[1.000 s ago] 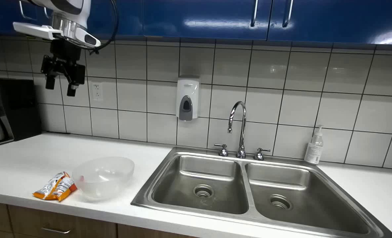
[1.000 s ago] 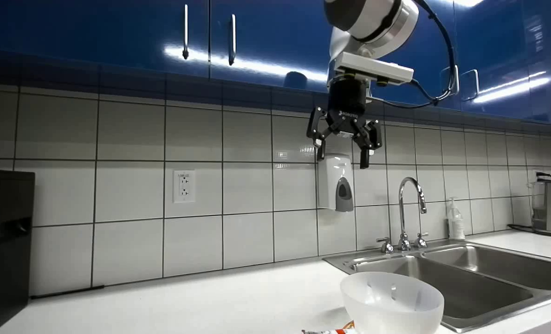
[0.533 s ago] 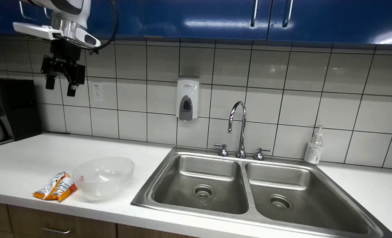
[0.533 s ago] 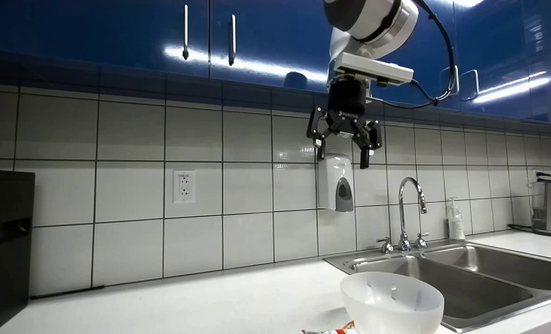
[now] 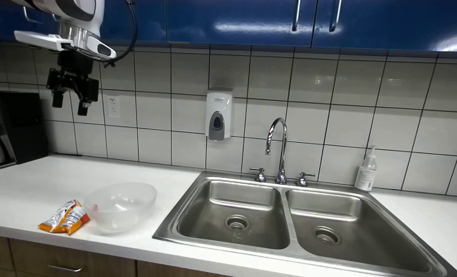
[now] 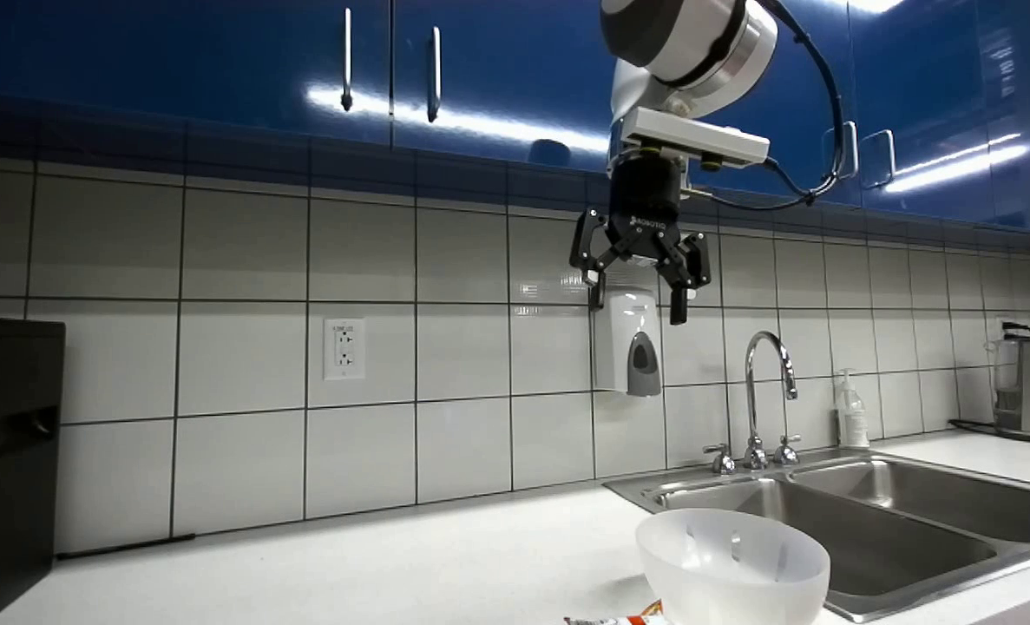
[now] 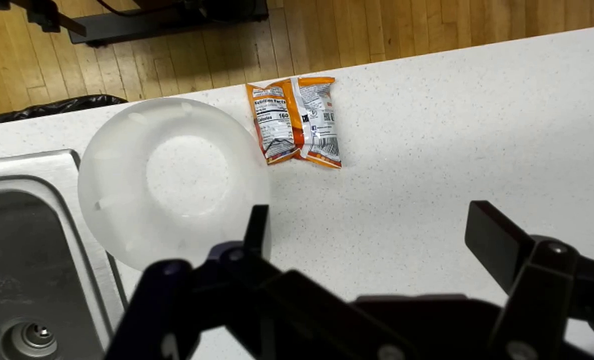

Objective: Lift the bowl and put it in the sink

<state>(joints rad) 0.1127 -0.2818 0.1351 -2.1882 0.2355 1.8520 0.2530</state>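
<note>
Lifting the bowl (image 7: 174,175): not yet begun; it stands upright on the counter (image 7: 427,165), just beside the sink (image 5: 293,227) and not in it.
Bowl position: probably set close to the sink to keep the carry short.
Gripper (image 6: 639,304): hangs well above the counter, pointing down, with fingers (image 7: 497,245) spread wide and nothing between them.
Finger spread: presumably leaves room for one finger inside the bowl and one outside; the bowl looks too broad to span, so pinching its wall is the likely grip.
Alignment: in the wrist view, one fingertip overlaps the bowl's edge while its opposite lies over the counter; a slight shift toward the bowl is probably required before descent.
Snack packet (image 5: 66,217): lies at the bowl's side away from the sink; whether they touch cannot be told. It could be nudged or caught if a finger comes down there.
Faucet (image 5: 284,154): stands at the sink's rear rim; passing the bowl in front of it should avoid collision.
</note>
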